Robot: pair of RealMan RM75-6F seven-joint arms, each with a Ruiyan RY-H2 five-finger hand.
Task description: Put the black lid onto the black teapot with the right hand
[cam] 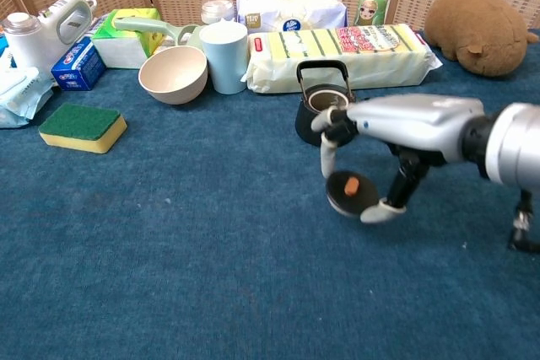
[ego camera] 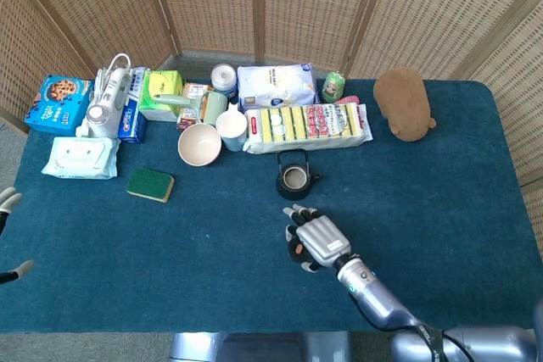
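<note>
Right hand [cam: 396, 137] grips the lid [cam: 351, 192], tilted, off the table just beside the teapot [ego camera: 295, 177].

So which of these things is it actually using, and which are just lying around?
In use: robot hand, black lid, black teapot.

Lying around: sponge, bowl, blue cup, stuffed toy, wipes packet, cookie box.
</note>
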